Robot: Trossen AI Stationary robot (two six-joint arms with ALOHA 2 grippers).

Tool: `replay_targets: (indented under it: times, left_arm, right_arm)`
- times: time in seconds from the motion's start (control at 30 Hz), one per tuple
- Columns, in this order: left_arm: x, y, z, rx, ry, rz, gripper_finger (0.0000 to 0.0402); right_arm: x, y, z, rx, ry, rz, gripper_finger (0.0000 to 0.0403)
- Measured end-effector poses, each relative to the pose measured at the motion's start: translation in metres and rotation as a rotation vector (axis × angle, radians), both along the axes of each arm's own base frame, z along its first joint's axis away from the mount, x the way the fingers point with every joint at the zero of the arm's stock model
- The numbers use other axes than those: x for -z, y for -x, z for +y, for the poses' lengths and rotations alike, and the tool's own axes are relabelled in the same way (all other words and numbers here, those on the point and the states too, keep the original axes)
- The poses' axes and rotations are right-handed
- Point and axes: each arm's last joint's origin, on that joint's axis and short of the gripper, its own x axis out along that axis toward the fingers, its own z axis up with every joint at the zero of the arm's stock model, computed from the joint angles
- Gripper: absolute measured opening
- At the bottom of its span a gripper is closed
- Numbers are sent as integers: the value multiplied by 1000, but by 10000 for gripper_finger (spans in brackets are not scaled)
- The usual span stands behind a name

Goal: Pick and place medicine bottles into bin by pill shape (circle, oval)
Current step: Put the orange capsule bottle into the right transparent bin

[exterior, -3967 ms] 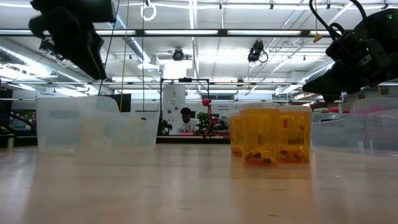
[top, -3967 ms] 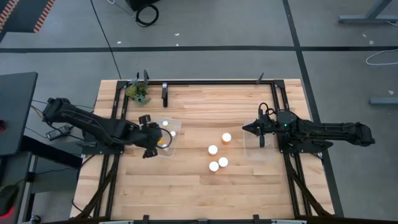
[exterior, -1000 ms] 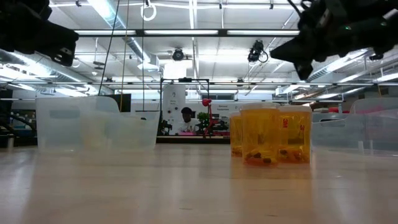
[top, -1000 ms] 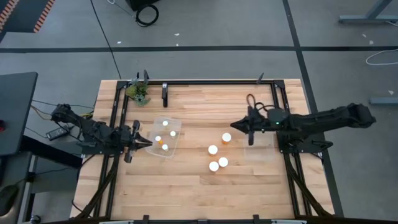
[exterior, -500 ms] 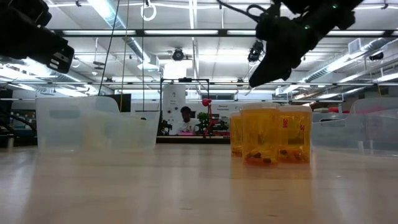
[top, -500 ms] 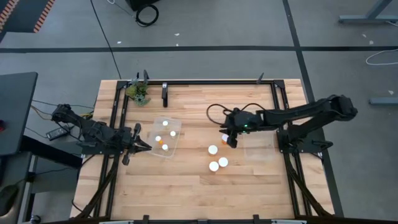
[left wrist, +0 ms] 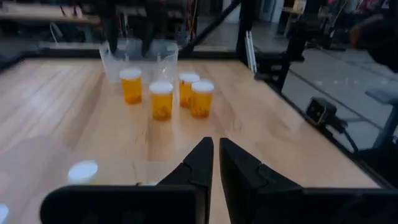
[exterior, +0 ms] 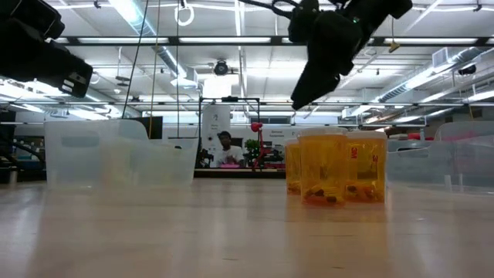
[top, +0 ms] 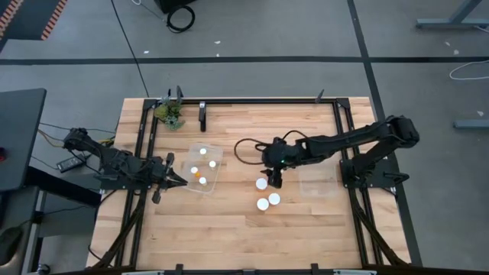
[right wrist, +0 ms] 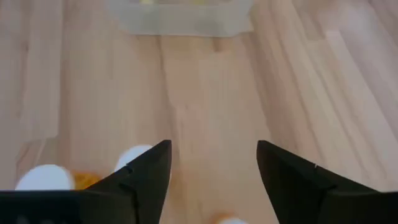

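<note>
The medicine bottles (top: pixel 262 183) stood in two groups: four remained loose near the middle of the table (top: pixel 229 237), while four more sat inside the clear bin (top: pixel 217 156) toward the left side. A second clear bin (top: pixel 319 179), near the right edge, looked empty. Over the last second the right gripper (top: pixel 275 180) had swung in from the right side of the table and now hung above the loose cluster, its jaws spread wide; in its wrist view, white caps (right wrist: pixel 134 155) showed just beneath the fingers. That suggested the next pick was being lined up, probably the bottle farthest from the front edge, which the arm now hid from above. The left gripper (top: pixel 159 192) had drawn back off the left bin and waited at the left edge, jaws pressed almost together and holding nothing.
</note>
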Motion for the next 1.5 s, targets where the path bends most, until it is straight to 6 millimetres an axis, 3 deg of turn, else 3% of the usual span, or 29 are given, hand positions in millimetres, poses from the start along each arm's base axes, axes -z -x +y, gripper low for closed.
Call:
replay_targets:
  times: [0.47, 0.83, 1.5]
  left_arm:
    - [0, -2, 1, -45, -40, -13, 29]
    - [0, -2, 1, -54, 16, -14, 31]
    - [1, -3, 0, -52, 14, -9, 37]
  right_arm:
    - [11, -40, 33, -79, 35, 108, 246]
    - [13, -41, 38, -35, 54, 97, 246]
    - [41, -77, 47, -10, 61, 250, 246]
